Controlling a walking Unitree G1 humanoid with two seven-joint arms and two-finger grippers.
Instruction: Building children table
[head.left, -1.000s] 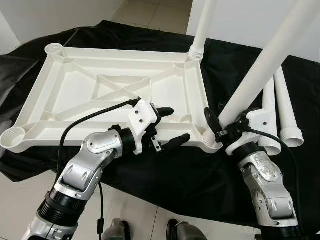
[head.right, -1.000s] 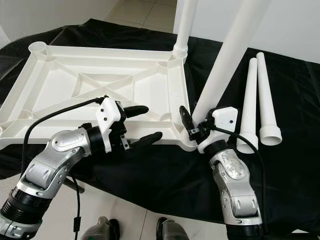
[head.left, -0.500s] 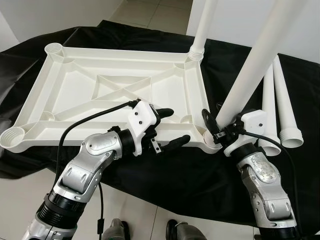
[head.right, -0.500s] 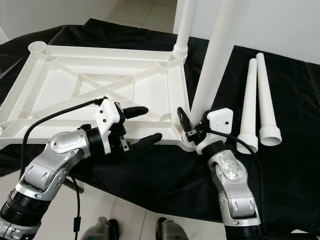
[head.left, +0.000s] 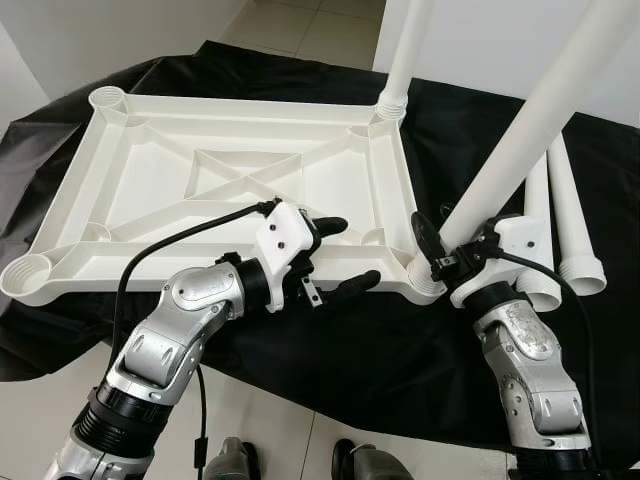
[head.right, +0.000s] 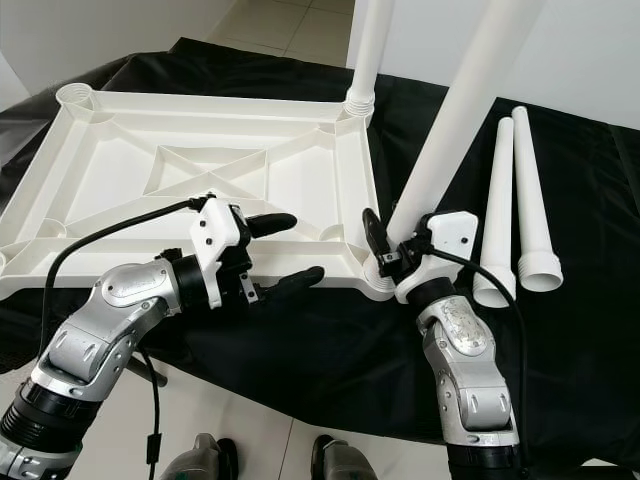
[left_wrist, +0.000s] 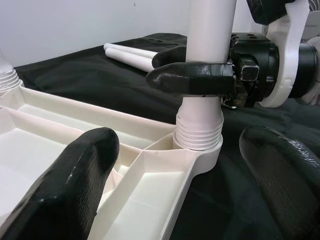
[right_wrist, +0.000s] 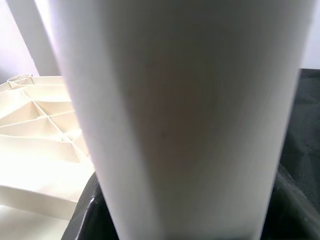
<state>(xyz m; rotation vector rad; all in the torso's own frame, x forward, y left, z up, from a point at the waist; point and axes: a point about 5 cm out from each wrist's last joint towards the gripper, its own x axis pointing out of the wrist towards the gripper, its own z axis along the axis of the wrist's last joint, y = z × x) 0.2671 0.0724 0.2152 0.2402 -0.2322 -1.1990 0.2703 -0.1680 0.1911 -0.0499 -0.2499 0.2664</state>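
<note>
Two legs stand up; the second is not seated yet.
Right gripper (head.left: 437, 247) holds tight the leg (head.left: 520, 125) just above the corner socket (left_wrist: 199, 150); left gripper (head.left: 335, 257), fingers wide, should steady the tabletop (head.left: 150, 190).

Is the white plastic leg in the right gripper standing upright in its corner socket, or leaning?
Upright. The white plastic leg stands upright in the corner socket, its threaded end entered; right gripper clamps it.

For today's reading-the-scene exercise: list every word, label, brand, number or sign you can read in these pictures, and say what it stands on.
None can be read: the white tabletop, the legs, the black cloth and both grippers, left and right, carry no legible text.
</note>
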